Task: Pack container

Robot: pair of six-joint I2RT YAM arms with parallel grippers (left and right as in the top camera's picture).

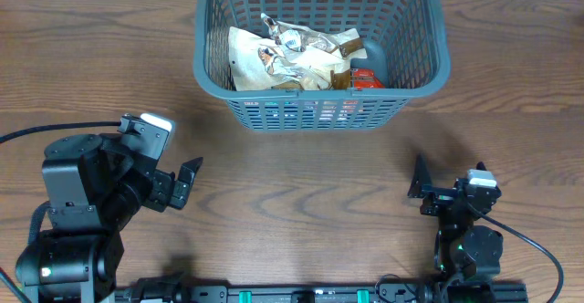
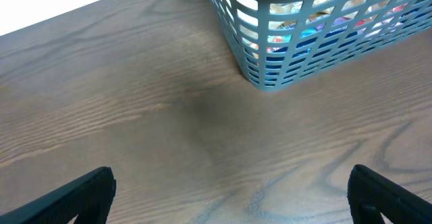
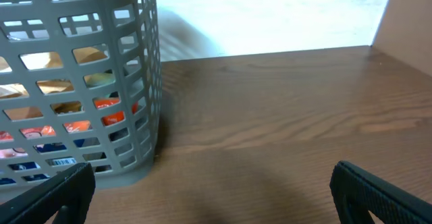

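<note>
The container (image 1: 429, 38), a dark grey slotted basket, stands at the back middle of the table. Crumpled snack packets (image 1: 292, 55) lie inside, with a red packet (image 1: 367, 80) at the right. The basket's corner shows in the left wrist view (image 2: 270, 75) and its wall in the right wrist view (image 3: 135, 82). My left gripper (image 1: 187, 180) is open and empty at the front left, jaws wide in its wrist view (image 2: 233, 197). My right gripper (image 1: 422, 189) is open and empty at the front right, jaws wide in its wrist view (image 3: 212, 197).
The wooden table (image 1: 301, 184) stretches between both arms and the basket. A cable (image 1: 538, 248) runs from the right arm at the front right. A light wall lies beyond the table's far edge (image 3: 270, 15).
</note>
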